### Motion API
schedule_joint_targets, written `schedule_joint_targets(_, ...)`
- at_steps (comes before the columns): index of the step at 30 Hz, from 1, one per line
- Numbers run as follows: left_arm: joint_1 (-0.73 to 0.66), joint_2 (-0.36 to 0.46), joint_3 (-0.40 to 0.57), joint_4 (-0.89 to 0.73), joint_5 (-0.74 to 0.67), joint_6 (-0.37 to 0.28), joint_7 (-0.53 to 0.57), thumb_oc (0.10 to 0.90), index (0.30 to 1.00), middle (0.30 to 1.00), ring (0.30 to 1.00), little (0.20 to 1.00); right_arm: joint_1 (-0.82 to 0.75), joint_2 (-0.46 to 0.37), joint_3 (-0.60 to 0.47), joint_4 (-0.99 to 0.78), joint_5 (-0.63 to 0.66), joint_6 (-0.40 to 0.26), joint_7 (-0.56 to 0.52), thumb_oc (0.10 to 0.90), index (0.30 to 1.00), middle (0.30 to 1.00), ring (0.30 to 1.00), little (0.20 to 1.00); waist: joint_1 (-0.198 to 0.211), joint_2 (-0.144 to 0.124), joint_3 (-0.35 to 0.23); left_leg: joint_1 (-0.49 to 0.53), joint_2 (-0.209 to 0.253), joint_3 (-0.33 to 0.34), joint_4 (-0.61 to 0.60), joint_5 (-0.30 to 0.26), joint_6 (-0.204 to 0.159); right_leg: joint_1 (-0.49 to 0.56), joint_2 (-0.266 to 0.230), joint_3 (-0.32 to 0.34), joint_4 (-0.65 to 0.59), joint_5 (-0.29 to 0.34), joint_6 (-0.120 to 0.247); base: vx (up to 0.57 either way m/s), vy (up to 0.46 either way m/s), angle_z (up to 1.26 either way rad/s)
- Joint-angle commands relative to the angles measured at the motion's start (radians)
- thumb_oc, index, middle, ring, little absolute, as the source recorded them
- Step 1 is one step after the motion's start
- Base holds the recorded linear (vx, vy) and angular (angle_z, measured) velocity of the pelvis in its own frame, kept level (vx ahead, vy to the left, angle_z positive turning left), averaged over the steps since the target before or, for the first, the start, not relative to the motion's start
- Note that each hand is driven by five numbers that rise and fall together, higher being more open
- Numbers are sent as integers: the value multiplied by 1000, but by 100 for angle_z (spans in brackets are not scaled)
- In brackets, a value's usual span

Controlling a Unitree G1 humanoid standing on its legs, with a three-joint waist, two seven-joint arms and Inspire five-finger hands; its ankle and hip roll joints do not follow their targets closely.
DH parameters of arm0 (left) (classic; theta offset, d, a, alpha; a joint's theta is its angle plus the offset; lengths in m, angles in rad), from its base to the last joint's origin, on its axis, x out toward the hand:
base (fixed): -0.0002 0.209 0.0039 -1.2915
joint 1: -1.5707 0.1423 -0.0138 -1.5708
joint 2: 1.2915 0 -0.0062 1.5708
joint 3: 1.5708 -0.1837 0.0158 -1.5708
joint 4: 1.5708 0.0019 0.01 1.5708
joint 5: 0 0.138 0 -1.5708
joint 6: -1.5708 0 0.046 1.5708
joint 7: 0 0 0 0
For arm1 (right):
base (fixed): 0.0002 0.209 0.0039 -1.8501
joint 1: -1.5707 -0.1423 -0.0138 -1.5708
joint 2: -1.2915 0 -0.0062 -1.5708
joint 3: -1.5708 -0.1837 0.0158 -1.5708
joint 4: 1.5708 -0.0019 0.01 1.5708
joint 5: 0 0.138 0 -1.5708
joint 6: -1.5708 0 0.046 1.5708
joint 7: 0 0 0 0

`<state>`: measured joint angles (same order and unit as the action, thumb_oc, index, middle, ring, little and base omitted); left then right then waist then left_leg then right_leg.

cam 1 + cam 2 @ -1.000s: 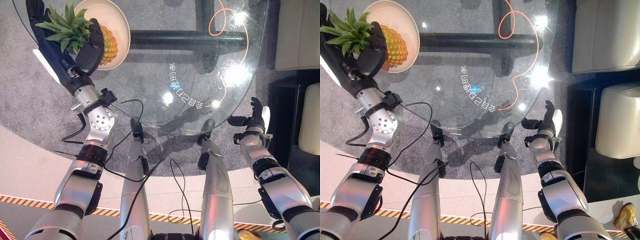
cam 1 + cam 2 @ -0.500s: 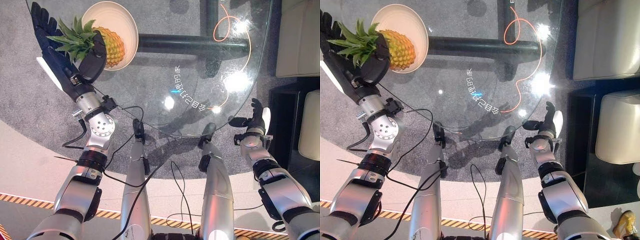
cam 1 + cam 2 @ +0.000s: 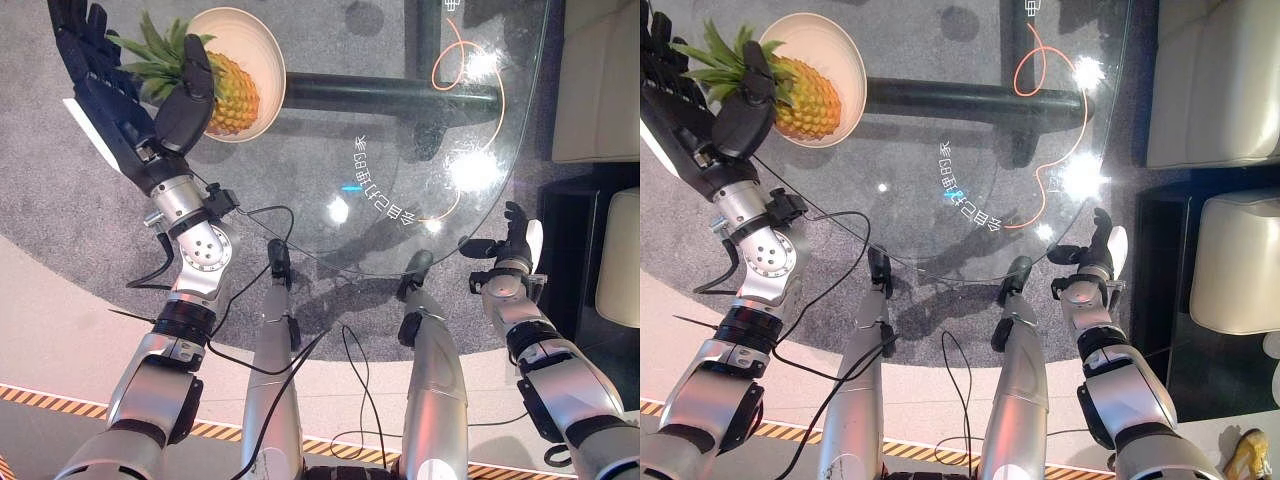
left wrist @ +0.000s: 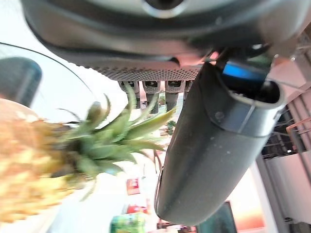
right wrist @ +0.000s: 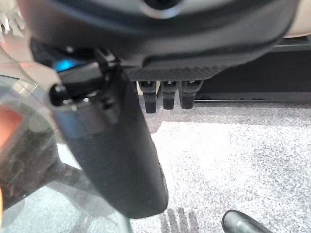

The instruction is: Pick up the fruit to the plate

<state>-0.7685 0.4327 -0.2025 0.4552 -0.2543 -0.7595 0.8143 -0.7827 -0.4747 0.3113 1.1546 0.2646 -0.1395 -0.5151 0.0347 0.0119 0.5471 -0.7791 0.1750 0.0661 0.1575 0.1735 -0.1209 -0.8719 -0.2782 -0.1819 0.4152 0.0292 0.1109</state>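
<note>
A pineapple (image 3: 232, 95) lies on its side in the cream plate (image 3: 250, 30) at the far left of the round glass table (image 3: 400, 150), its green crown (image 4: 107, 141) pointing out over the plate's rim. My left hand (image 3: 110, 100) is beside the crown, open with straight fingers. Its thumb (image 4: 214, 155) stands next to the leaves with a gap between them. My right hand (image 3: 510, 265) hangs open off the table's near right edge, holding nothing.
An orange cable (image 3: 450, 70) and a dark table base bar (image 3: 380, 95) show through the glass. A beige sofa (image 3: 600, 80) and a dark low unit (image 3: 570, 220) stand to the right. Grey carpet (image 5: 233, 160) lies below.
The whole view has shifted. My left thumb has come away from the pineapple's crown, and the fruit now rests in the plate. The right hand stays as it was.
</note>
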Motion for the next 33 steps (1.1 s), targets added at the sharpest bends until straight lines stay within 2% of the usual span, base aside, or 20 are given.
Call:
schedule_joint_targets(1, -56, 43, 67, -106, 106, -67, 6, 800, 900, 900, 900, 900, 29, -45, -40, 5, -11, -15, -58, 800, 900, 900, 900, 900, 14, 3, -27, -14, -5, -39, 85, -119, -28, 80, -20, -28, -119, 15, 64, 0, 0, 0)
schedule_joint_targets(9, -52, 56, 60, -179, 112, -59, -23, 800, 900, 900, 900, 900, 44, -41, -50, 18, -8, -18, -57, 800, 900, 900, 900, 900, 19, 4, -27, 18, -7, -41, 70, -117, -26, 115, -22, -27, -135, 18, 68, -1, 0, 1)
schedule_joint_targets(13, -48, 70, 57, -214, 126, -27, -21, 800, 900, 900, 900, 900, 61, -36, -53, 21, -3, -17, -61, 800, 900, 900, 900, 900, 22, 3, -27, 47, -10, -42, 55, -114, -26, 145, -24, -28, -150, 22, 71, 0, 0, 0)
schedule_joint_targets(17, -28, 77, 65, -240, 62, 5, -64, 800, 900, 900, 900, 900, 86, -29, -62, 23, 1, -12, -67, 800, 900, 900, 900, 900, 24, 0, -27, 101, -9, -41, 32, -111, -26, 200, -29, -29, -177, 29, 79, 0, 0, 0)
schedule_joint_targets(21, -6, 91, 70, -244, 32, 40, -110, 800, 900, 900, 900, 900, 118, -25, -80, 37, -1, -10, -62, 800, 900, 900, 900, 900, 28, -4, -27, 172, -5, -35, 7, -108, -28, 276, -35, -32, -209, 37, 86, 7, -2, 2)
schedule_joint_targets(23, 21, 110, 80, -240, 1, 90, -141, 800, 900, 900, 900, 900, 151, -24, -87, 35, 4, -5, -63, 800, 900, 900, 900, 900, 29, -6, -27, 231, -1, -25, -15, -104, -31, 340, -36, -34, -239, 44, 91, 12, -1, 2)
schedule_joint_targets(28, 110, 130, 117, -182, -68, 150, -217, 800, 900, 900, 900, 900, 251, -14, -122, 35, -5, -4, -56, 800, 900, 900, 900, 900, 29, -2, -29, 373, 1, -9, -70, -90, -32, 493, -41, -30, -295, 55, 98, 51, 19, -2)
schedule_joint_targets(31, 190, 151, 135, -107, -80, 189, -281, 800, 900, 900, 900, 900, 348, -16, -151, 43, -14, -12, -33, 800, 900, 900, 900, 900, 30, 5, -83, 442, 1, 5, -112, -83, -31, 571, -46, -36, -335, 61, 103, 136, 48, 3)
schedule_joint_targets(33, 293, 158, 162, -30, -141, 228, -336, 800, 900, 900, 900, 900, 449, -16, -180, 59, -24, -31, -1, 800, 900, 900, 900, 900, 28, 10, -139, 517, 5, 19, -155, -75, -34, 652, -45, -43, -375, 64, 107, 235, 77, 7)
